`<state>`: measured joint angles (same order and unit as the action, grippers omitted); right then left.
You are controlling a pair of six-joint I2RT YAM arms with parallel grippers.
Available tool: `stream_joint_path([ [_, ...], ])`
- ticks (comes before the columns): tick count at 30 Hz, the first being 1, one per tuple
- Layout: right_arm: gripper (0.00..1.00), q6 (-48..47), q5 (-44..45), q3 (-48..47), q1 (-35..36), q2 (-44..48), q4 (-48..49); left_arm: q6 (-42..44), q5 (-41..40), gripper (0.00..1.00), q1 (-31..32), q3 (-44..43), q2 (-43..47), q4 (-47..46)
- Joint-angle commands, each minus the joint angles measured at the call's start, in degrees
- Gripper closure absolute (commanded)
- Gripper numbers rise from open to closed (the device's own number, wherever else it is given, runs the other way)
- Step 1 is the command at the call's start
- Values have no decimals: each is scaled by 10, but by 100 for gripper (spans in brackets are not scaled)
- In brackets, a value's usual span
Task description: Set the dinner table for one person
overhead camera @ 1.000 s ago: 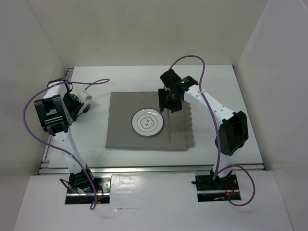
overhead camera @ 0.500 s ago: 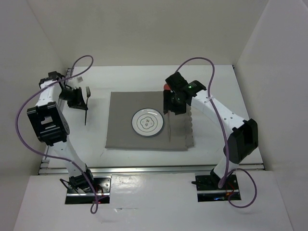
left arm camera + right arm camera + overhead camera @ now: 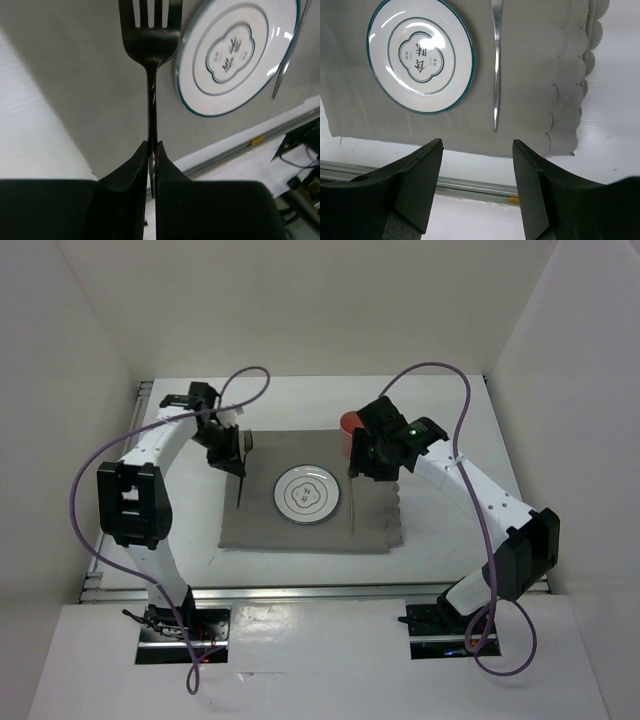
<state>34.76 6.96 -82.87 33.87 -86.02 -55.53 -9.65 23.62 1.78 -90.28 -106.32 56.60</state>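
1. Left fingers (image 3: pixel 146 153) are pressed together on the fork (image 3: pixel 151 30) handle, holding it over the mat (image 3: pixel 250 520) at the plate's (image 3: pixel 307 494) 9 o'clock.
2. Right fingers (image 3: pixel 362 462) are spread, nothing in them, up around the plate's 2 o'clock.
3. Knife (image 3: pixel 495 75) lies at the plate's 3 o'clock.
4. Desk (image 3: pixel 300 400) is the big white top under the mat.

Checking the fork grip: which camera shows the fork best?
Left wrist: the fork is close up, handle pinched in the left gripper. The top view shows it small and dark; the right wrist view misses it.
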Motion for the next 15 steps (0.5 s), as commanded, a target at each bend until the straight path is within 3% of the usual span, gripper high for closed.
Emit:
stream_joint_path([
  [1, 34, 19, 23, 13, 4, 33, 13, -76, -37, 100, 40, 8, 3, -8],
  [9, 32, 25, 34, 32, 4, 52, 8, -141, -128, 100, 96, 76, -29, -55],
  [15, 32, 25, 39, 26, 4, 52, 2, -161, -134, 100, 108, 96, -59, -102],
])
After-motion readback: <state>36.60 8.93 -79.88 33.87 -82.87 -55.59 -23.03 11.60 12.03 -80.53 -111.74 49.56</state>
